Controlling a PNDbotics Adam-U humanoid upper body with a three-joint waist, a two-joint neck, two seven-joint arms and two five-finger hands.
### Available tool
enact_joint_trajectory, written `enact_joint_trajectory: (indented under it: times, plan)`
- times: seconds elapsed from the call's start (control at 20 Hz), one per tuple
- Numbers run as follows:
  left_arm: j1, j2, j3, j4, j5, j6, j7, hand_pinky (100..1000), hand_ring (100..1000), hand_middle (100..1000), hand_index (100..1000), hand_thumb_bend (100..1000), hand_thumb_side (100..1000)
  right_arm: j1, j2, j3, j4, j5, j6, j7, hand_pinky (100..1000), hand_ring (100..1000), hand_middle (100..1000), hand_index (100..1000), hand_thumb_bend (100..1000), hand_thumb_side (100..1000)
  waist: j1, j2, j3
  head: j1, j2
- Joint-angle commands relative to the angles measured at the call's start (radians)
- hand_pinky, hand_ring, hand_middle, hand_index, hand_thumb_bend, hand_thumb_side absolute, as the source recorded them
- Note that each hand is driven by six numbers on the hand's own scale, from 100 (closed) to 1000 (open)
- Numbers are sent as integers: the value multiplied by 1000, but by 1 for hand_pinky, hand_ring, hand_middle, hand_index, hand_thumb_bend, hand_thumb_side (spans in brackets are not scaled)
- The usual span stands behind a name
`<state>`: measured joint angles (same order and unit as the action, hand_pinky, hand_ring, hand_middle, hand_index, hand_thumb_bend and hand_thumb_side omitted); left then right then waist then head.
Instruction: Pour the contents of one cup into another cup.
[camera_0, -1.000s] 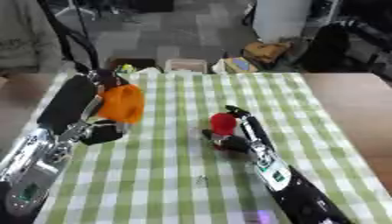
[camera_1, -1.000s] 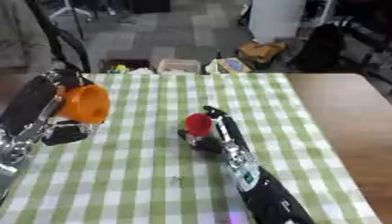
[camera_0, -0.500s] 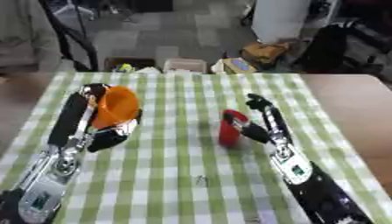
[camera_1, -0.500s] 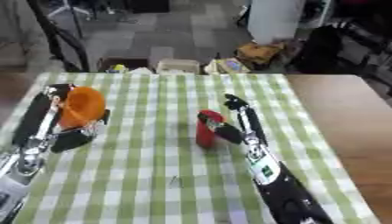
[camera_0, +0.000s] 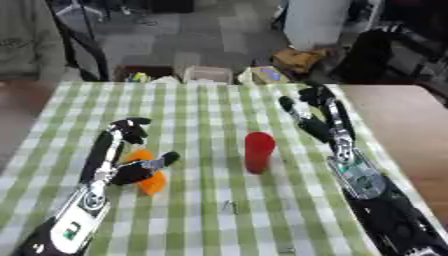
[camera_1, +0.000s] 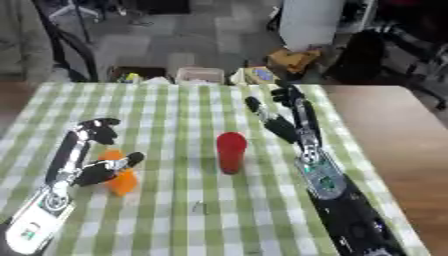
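Two cups on my desk (camera_0: 201, 105) right now. The red cup (camera_0: 259, 152) is standing upright near the middle of the green-and-white checked cloth (camera_0: 210, 215), with nothing touching it. The orange cup (camera_1: 119, 176) is off to the left, tilted over and lower down on the cloth, just under my left robot hand (camera_0: 122, 155). That hand is spread, fingers up and thumb sticking out to the side over the cup; I think the thumb may be brushing the cup, but it's too blurry for me to say, and nothing is curled round it. My right robot hand (camera_0: 320, 116) is to the right of the red cup and a bit farther back, clearly apart from it, fingers bent and curling to the left, holding nothing. Both forearms come in from the bottom corners. There's a tiny dark mark (camera_0: 227, 206) on the cloth nearer me than the red cup, can't make out what it is. Past the far edge of the desk there's some clutter on the floor (camera_0: 219, 30), including a few boxes (camera_0: 203, 74).
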<state>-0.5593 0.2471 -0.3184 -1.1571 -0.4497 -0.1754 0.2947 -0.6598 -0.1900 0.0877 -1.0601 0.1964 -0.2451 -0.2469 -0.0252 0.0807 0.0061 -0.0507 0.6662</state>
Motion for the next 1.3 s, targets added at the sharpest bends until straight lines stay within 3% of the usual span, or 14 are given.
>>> enact_joint_trajectory:
  times: [0.05,0.35,0.5,0.7,1.05,1.3]
  plan:
    - [-31,-12,20,42,-11,-22,25,626,604,597,853,1000,667,-11,-25,2,-44,-25,5,4,836,748,692,889,678,609,0,-11,-4,7,-5]
    - [-16,-14,40,20,15,-41,48,658,687,686,878,1000,757,2,-31,-3,-57,-45,11,1,820,740,684,883,676,615,2,-14,-4,5,-6]
    - [8,-3,60,-32,83,-37,58,653,691,690,876,1000,852,10,-35,-4,-61,-54,13,0,811,736,683,881,674,619,4,-17,0,2,-7]
    - [47,20,80,-137,208,-17,70,645,680,679,870,1000,902,18,-37,-5,-66,-64,15,1,789,722,670,874,671,625,6,-18,5,-2,-9]
    - [111,55,102,-290,415,62,-139,641,675,679,865,1000,1000,32,-37,1,-83,-102,15,22,747,685,628,859,650,605,8,-20,9,-2,-3]
    - [152,72,132,-339,475,114,-220,636,661,667,853,1000,1000,44,-42,3,-114,-136,12,57,722,653,602,838,642,599,8,-22,10,0,0]
